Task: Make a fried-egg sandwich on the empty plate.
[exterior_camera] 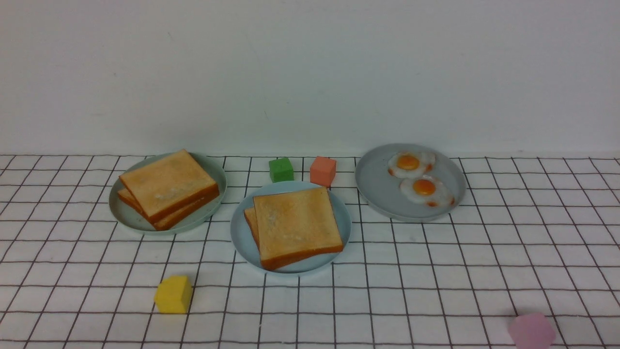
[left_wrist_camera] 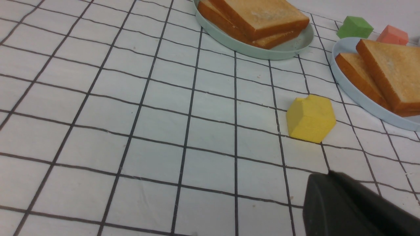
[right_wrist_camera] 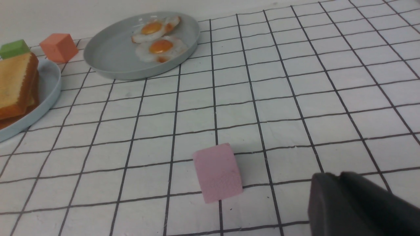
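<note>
Bystanders on the checked cloth

A green cube (exterior_camera: 281, 169) and an orange cube (exterior_camera: 323, 170) sat side by side at the back; a yellow cube (exterior_camera: 173, 294) lay near the front left, a pink cube (exterior_camera: 531, 331) front right; a grey-green plate (exterior_camera: 127, 213) carried two stacked toast slices (exterior_camera: 168, 187), another grey-green plate (exterior_camera: 382, 194) two small eggs (exterior_camera: 419, 178).

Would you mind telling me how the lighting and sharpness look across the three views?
Front view: soft, even light, faint shadows only, as under the yellow cube; the pink cube at the frame's edge looks blurred. Left wrist view: sharp grid, with a dark, unfocused gripper part in the corner. Right wrist view: pink cube throws a soft shadow; mild shine on the egg yolks.
</note>
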Robot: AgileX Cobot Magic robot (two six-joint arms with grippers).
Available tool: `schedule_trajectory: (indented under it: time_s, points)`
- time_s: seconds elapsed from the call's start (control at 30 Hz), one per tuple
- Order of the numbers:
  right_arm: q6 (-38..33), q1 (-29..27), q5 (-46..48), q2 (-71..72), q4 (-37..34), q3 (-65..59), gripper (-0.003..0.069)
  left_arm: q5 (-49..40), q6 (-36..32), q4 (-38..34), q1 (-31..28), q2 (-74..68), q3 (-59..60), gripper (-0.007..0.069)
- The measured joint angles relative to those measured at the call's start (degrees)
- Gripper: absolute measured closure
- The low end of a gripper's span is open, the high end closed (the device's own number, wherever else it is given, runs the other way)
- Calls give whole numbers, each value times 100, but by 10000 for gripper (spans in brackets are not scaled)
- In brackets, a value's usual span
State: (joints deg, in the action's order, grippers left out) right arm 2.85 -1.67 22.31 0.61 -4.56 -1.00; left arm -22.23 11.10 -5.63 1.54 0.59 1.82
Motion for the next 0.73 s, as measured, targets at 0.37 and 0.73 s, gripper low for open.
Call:
schedule_trajectory:
  time_s: [0.37, 0.73]
  points:
    - [0, 0, 0, 0, 0, 0, 585, 0, 0, 0, 0, 0, 0, 638]
    - [0, 0, 0, 0, 0, 0, 575, 0, 0, 0, 0, 0, 0, 638]
